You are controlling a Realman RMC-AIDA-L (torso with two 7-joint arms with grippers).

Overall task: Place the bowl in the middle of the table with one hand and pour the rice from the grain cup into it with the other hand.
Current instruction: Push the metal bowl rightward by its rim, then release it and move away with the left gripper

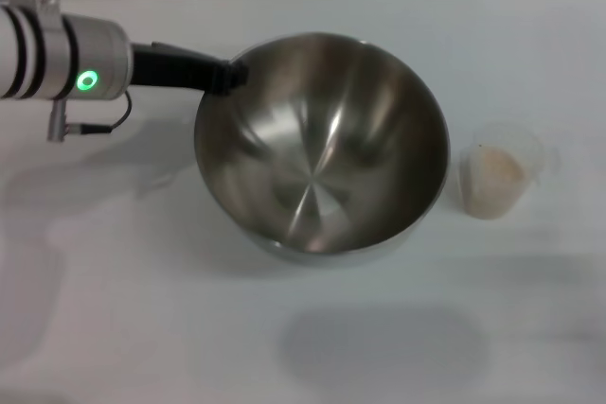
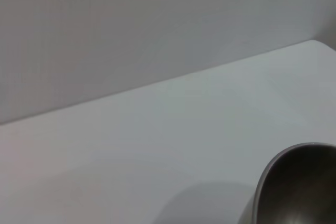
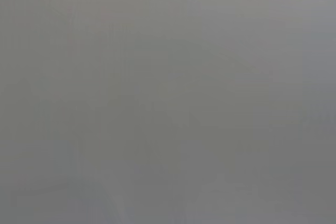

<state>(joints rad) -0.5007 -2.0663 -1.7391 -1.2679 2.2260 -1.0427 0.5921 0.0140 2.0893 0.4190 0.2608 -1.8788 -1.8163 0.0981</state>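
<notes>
The white desk (image 1: 142, 328) fills the head view. On it, about mid-desk, sits the bowl (image 1: 322, 144), tilted, its shiny inside holding nothing. The left claw (image 1: 232, 73) reaches in from the robot's left and is clamped on the bowl's rim at its far left edge. The left wrist view catches only a cut-off slice of the bowl (image 2: 299, 187). Just beside the bowl, on the robot's right, stands the grain cup (image 1: 500, 175), upright, with the rice (image 1: 497, 169) heaped inside. The right claw appears nowhere; its wrist view shows only blank grey.
</notes>
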